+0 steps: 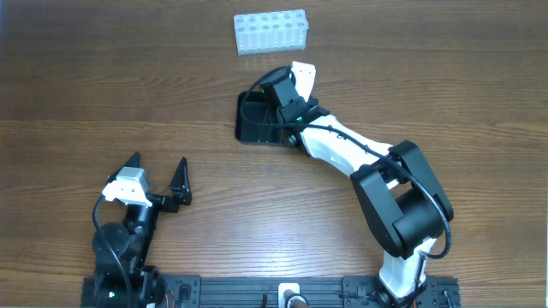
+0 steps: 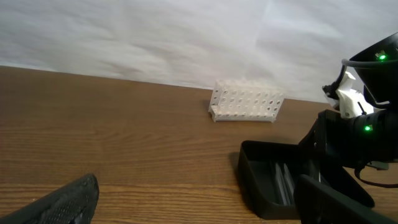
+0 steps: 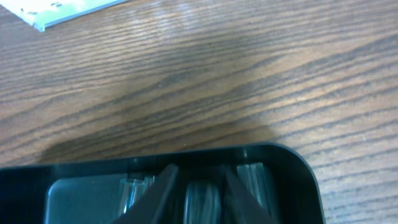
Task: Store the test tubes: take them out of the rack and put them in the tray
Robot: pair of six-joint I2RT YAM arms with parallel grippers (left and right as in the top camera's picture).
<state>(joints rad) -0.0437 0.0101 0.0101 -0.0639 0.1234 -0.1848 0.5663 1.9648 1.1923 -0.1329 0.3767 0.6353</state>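
The white test tube rack (image 1: 271, 32) stands at the far middle of the table; it also appears as rack (image 2: 245, 102) and as a corner of the rack (image 3: 56, 12). Nearer lies the black tray (image 1: 250, 128), also tray (image 2: 252, 186) and tray (image 3: 292, 171). My right gripper (image 1: 270, 107) reaches down into it. In the right wrist view, the right gripper (image 3: 202, 208) is releasing a clear test tube (image 3: 200, 190) low inside the tray, with other tubes (image 3: 254, 177) lying beside it. My left gripper (image 1: 158, 180) stands open and holds nothing near the front left.
Bare wooden table lies left of the tray and between the tray and the rack. The right arm (image 1: 368, 162) stretches diagonally from the front right to the tray. A white wall (image 2: 155, 37) rises behind the table.
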